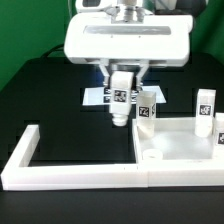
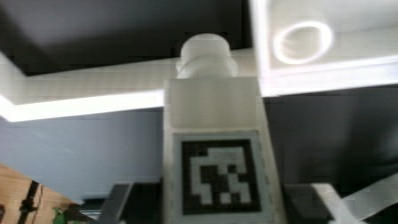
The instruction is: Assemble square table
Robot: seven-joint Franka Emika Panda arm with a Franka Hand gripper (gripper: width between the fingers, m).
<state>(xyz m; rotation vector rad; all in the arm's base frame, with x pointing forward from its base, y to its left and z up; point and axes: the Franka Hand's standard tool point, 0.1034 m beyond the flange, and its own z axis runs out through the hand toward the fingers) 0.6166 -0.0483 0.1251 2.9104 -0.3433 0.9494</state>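
Wrist view: claw (image 2: 217,205) grips leg (image 2: 214,120) (long axis vert., tip down).

Exterior view: low resolution, soft throughout; even overhead light makes the white parts glare against the black table (image 1: 50,100), blurring their edges. Wrist view: the close leg (image 2: 214,150) is blurred, its tag smeared; the slab's corner socket (image 2: 302,42) is washed out; background corners fall dim.
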